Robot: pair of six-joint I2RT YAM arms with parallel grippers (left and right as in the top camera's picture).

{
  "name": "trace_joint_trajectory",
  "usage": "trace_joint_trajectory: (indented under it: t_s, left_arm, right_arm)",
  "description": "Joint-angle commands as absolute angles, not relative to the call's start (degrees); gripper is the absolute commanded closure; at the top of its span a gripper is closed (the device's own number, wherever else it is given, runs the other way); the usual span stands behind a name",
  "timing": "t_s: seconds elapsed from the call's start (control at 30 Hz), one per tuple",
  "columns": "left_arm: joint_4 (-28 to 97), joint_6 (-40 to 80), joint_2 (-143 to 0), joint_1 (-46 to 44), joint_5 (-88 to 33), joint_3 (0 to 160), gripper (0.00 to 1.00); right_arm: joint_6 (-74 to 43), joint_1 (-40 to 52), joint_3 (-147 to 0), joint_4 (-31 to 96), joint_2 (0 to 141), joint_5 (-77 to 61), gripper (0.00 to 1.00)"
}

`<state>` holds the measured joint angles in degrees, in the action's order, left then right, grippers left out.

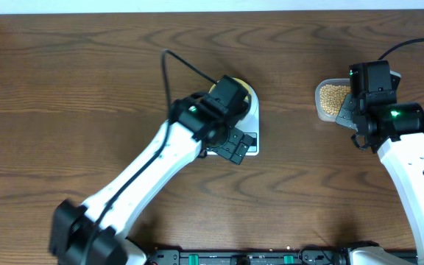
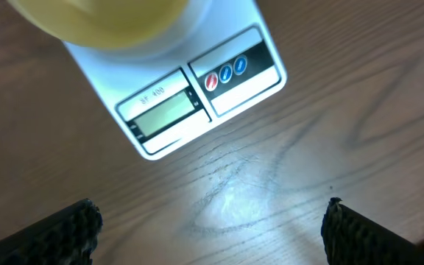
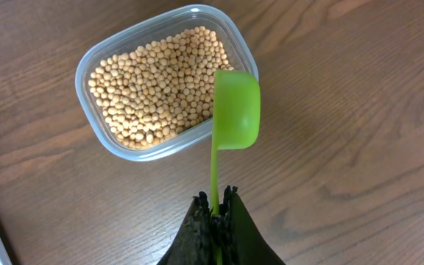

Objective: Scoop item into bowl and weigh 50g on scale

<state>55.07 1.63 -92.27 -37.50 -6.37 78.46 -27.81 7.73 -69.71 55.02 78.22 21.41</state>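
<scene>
Counter (image 1: 87, 88): one, brown wood-grain surface, smooth, with a soft patch of glare in the left wrist view.

Scale (image 2: 179, 92): one, flat white plastic, rounded rectangle, standing near the middle of the counter. At one edge it carries one grey rectangular display (image 2: 164, 115), reading not legible. Beside the display are three small round buttons (image 2: 225, 72), one red and two blue.

Bowl (image 2: 101, 18): one, round, pale yellow, smooth-walled, narrower than the scale. It rests on the scale's platform at the end away from the display. Its inside is hidden in every view.

Tub (image 3: 155, 153): one, clear thin plastic, rounded rectangle with a raised rim. It stands on the counter's right side, well apart from the scale.

Beans (image 3: 153, 88): too many to count, small, round, tan-yellow, matte. All that show lie in the tub, covering its floor in a thick layer.

Scoop (image 3: 235, 110): one, bright green plastic, a rounded cup on a thin straight handle. In the right wrist view the cup overlaps the tub's rim at one corner; whether it touches cannot be told.

Left gripper (image 2: 208, 232): one, with two dark, rough-textured fingers (image 2: 57, 235). The jaws are spread wide with only counter between them, just beside the scale's display edge.

Right gripper (image 3: 216, 202): one, black. The jaws are closed on the end of the scoop's handle, beside the tub.
</scene>
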Motion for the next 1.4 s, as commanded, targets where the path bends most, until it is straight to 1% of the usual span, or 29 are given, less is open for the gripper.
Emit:
trace_joint_trajectory:
  t_s: [0.0,0.17,0.27,0.4,0.5,0.6,0.67,0.93,1.17,1.37]
  left_arm:
    - [54.74,1.17,-97.23,-37.41,-7.14,78.17,0.02]
    - [54.48,1.93,-100.82,-37.47,-13.85,78.15,0.02]
    - [51.86,-2.74,-101.16,-38.33,-17.80,78.11,0.02]
    - [47.66,-5.21,-101.16,-40.80,-17.76,78.04,0.02]
    - [44.60,-5.17,-101.16,-43.16,-16.73,77.28,0.02]
    - [43.99,-5.13,-101.16,-45.23,-11.68,76.71,0.02]
    - [42.39,-5.10,-101.16,-45.84,-10.85,75.83,0.02]
    - [34.33,-2.31,-101.16,-45.93,-9.30,68.18,0.02]
    - [32.56,-2.35,-101.69,-45.95,-7.57,67.16,0.02]
    - [27.49,-2.35,-102.74,-45.91,-6.66,63.35,0.02]
  right_arm:
    - [-27.14,7.60,-70.52,55.11,77.47,21.87,0.99]
    - [-26.74,7.60,-70.52,55.11,77.45,21.82,0.99]
    - [-25.61,7.60,-70.52,55.31,77.47,21.43,0.99]
    - [-25.61,7.60,-70.52,55.31,77.47,21.45,0.99]
    - [-25.61,7.60,-70.52,55.33,77.45,21.47,0.99]
    - [-25.61,7.60,-70.52,55.48,77.36,21.47,0.99]
    - [-25.39,7.60,-70.52,55.48,77.19,21.47,0.99]
    - [-24.56,7.60,-70.52,55.51,75.50,21.47,0.99]
    - [-24.58,7.60,-70.52,56.10,73.41,21.47,0.99]
    - [-24.60,7.60,-70.52,56.16,71.05,21.45,0.99]
